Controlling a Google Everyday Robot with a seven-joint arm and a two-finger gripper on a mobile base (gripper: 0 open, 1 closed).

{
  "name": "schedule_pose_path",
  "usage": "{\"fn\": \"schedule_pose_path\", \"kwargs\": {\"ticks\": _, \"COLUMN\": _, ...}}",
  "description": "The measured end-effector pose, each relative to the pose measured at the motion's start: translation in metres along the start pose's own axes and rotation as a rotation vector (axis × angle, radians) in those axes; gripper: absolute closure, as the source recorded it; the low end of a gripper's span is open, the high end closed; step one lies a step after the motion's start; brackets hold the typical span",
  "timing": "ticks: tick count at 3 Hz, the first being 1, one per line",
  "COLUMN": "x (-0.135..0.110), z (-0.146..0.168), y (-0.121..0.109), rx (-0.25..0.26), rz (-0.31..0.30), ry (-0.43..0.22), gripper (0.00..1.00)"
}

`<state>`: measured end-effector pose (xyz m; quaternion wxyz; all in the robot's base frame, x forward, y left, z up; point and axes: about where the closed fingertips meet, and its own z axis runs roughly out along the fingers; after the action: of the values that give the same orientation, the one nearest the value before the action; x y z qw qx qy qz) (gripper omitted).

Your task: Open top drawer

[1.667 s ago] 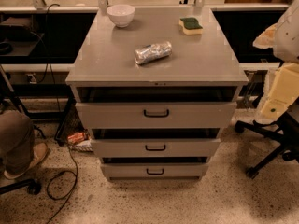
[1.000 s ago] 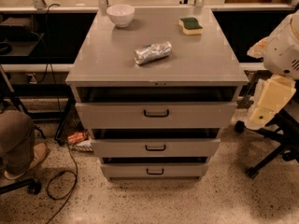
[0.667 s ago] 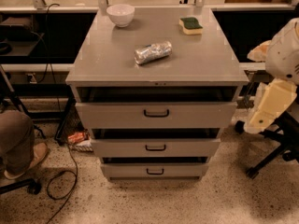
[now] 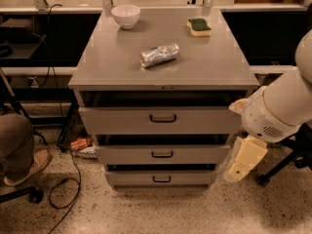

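The top drawer (image 4: 204, 121) is the widest grey drawer of three, just under the cabinet top (image 4: 112, 67), with a small black bar handle (image 4: 163, 118) at its centre. A dark gap shows above its front. Two narrower grey drawers (image 4: 195, 155) (image 4: 190, 178) sit below it. My white arm (image 4: 278, 106) reaches in from the right. My gripper (image 4: 243, 159), a cream-coloured piece, hangs down beside the cabinet's right edge, level with the lower drawers. It is to the right of the top drawer's handle and below it, and touches nothing.
A white bowl (image 4: 126, 15), a green-and-yellow sponge (image 4: 199, 27) and a crumpled silver can (image 4: 159, 54) lie on the cabinet top. A person's leg and shoe (image 4: 19, 152) and cables (image 4: 63, 189) are on the floor at left. Chair legs (image 4: 282, 165) stand at right.
My arm has swung left and down, from the right edge of view to beside the cabinet's right side. The drawers and items on top have not moved.
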<state>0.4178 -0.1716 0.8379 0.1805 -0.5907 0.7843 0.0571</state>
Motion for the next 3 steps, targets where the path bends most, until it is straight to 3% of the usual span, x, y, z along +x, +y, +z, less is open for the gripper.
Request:
{"fn": "schedule_pose_path", "kwargs": {"ticks": 1, "x": 0.000, "z": 0.002, "y": -0.002, "rx": 0.009, "rz": -0.005, "ry": 0.004, "gripper": 0.00}}
{"fn": "schedule_pose_path", "kwargs": {"ticks": 2, "x": 0.008, "z": 0.027, "y": -0.013, "rx": 0.055, "rz": -0.030, "ry": 0.033, "gripper": 0.00}}
{"fn": "schedule_pose_path", "kwargs": {"ticks": 3, "x": 0.018, "z": 0.073, "y": -0.047, "rx": 0.104, "rz": -0.078, "ry": 0.047, "gripper": 0.00}}
